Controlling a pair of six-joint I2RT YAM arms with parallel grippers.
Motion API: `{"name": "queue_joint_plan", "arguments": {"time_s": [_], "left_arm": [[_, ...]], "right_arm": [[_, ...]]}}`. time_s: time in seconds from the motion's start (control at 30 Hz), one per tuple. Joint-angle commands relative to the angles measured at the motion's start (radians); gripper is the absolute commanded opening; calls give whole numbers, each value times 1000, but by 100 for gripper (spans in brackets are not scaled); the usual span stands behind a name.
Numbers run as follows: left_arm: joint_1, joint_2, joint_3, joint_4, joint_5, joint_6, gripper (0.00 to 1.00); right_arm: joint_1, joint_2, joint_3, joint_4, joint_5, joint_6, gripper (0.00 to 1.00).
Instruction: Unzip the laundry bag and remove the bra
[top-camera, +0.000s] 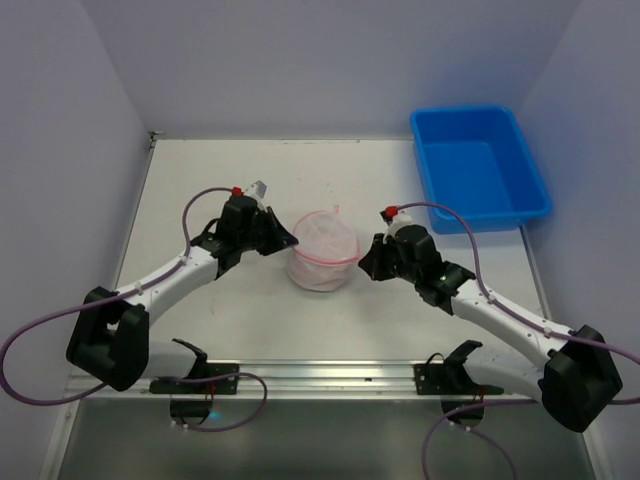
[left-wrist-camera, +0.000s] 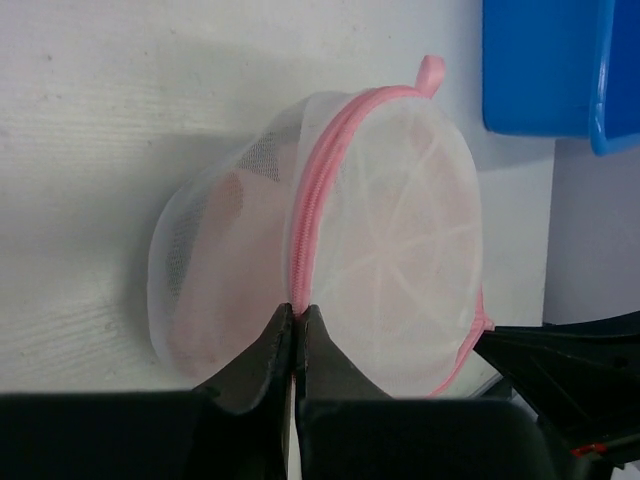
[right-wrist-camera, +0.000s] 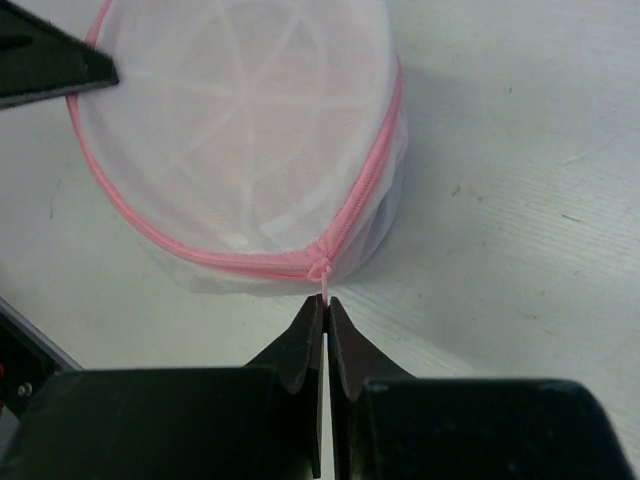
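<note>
The laundry bag (top-camera: 321, 252) is a round white mesh pouch with pink zipper trim, in the middle of the table. My left gripper (top-camera: 290, 241) is shut on the pink trim at the bag's left rim (left-wrist-camera: 297, 306). My right gripper (top-camera: 364, 262) is shut on the thin pink zipper pull (right-wrist-camera: 325, 290) at the bag's right side. The bag shows in both wrist views (left-wrist-camera: 330, 240) (right-wrist-camera: 240, 140). The bra (left-wrist-camera: 215, 270) shows only as a pale pink shape through the mesh. The zipper looks closed.
A blue plastic bin (top-camera: 476, 167) stands at the back right; its corner shows in the left wrist view (left-wrist-camera: 545, 65). A pink hanging loop (left-wrist-camera: 430, 72) sticks out on the bag's far side. The table's back wall is behind the bag.
</note>
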Motion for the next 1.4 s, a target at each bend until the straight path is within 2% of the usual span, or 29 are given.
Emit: {"name": "queue_joint_plan", "arguments": {"time_s": [0.0,0.07,0.1,0.17,0.2,0.27,0.3,0.4,0.47,0.53,0.63,0.77,0.93,1.03,1.07,1.13,1.37], "left_arm": [[32,68,139,-38,-12,172,0],[34,143,248,-70,-7,217,3],[35,171,286,-81,-4,221,14],[38,234,385,-101,13,226,25],[45,248,411,-107,36,223,37],[49,256,454,-131,41,199,54],[57,236,456,-153,25,188,75],[75,175,402,-196,-62,157,97],[84,96,315,-214,-119,136,100],[86,17,202,-184,-119,116,100],[84,-33,86,-89,-27,59,94],[63,-11,52,-12,85,13,79],[20,21,63,22,83,7,63],[6,29,52,22,71,5,34],[6,29,48,20,65,5,15],[6,30,37,-1,38,5,1],[22,13,-8,-1,-5,-4,0]], "right_arm": [[16,63,57,-12,-65,-49,0],[51,97,79,43,-113,-30,0],[69,117,114,57,-124,-8,0],[143,187,163,80,-125,13,0],[164,212,215,86,-121,39,0],[201,279,258,135,-138,73,0],[212,301,290,166,-153,110,0],[220,367,343,197,-145,142,0],[220,402,375,197,-144,142,0],[221,417,384,198,-151,138,0],[229,436,390,203,-159,133,0],[240,457,384,206,-159,130,0],[247,468,380,206,-150,135,0],[247,462,377,195,-141,135,0],[247,456,369,194,-136,132,0],[247,436,354,175,-115,124,0],[238,263,172,44,35,40,0]]}}
